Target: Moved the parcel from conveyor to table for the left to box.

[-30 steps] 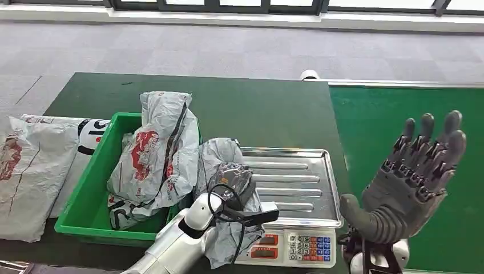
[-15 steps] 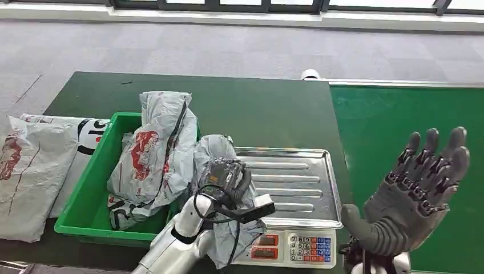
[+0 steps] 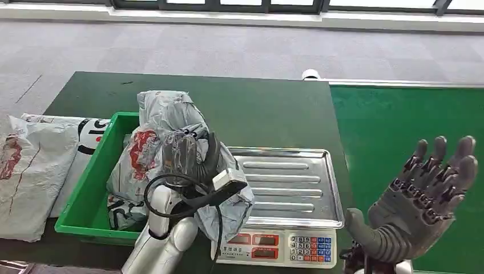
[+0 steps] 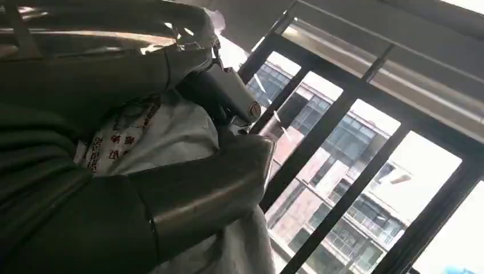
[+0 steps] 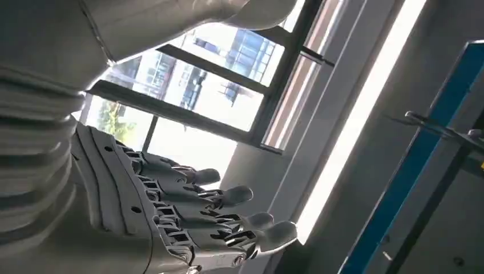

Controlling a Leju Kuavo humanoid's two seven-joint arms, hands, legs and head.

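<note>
Head view: my left hand [image 3: 185,155] grips the grey parcel [image 3: 228,200], lifted between the scale tray [image 3: 297,182] and green box [image 3: 85,194] (another bag already in there). I'd swing it fully over the box w/ the dangling end past the rim before letting go. Right hand [image 3: 425,200] is spread, holding nothing.

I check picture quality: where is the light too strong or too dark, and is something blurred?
Left wrist view: windows overexposed, left hand dark against them; head view: left hand slightly blurred on the parcel; right wrist view: window glare behind the right hand.
</note>
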